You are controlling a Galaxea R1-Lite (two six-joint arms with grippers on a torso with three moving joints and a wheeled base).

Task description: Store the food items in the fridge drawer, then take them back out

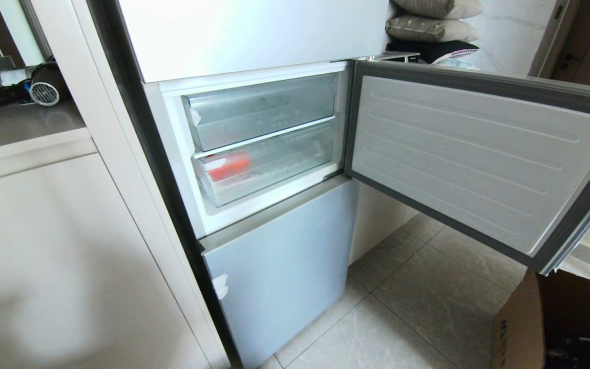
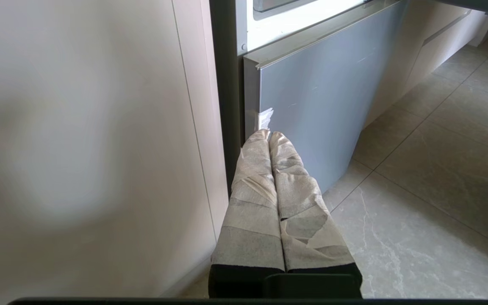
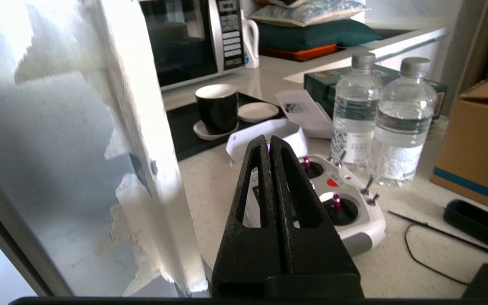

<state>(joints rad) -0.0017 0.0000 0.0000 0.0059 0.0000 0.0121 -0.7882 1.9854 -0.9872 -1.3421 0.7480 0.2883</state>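
Behind the swung-open fridge door (image 1: 479, 164), the right end effector (image 3: 269, 142) hangs clenched and empty, probably placed to push it.

Bright daylight w/ glare on fridge door (image 3: 57, 127), soft cabinet (image 1: 44, 266) shadows.

No print can be read with certainty: the upper clear bin (image 1: 261, 110) at twelve o'clock of the fridge drawer (image 1: 269, 166) bears faint lettering; the water bottles' (image 3: 356, 112) labels are illegible.
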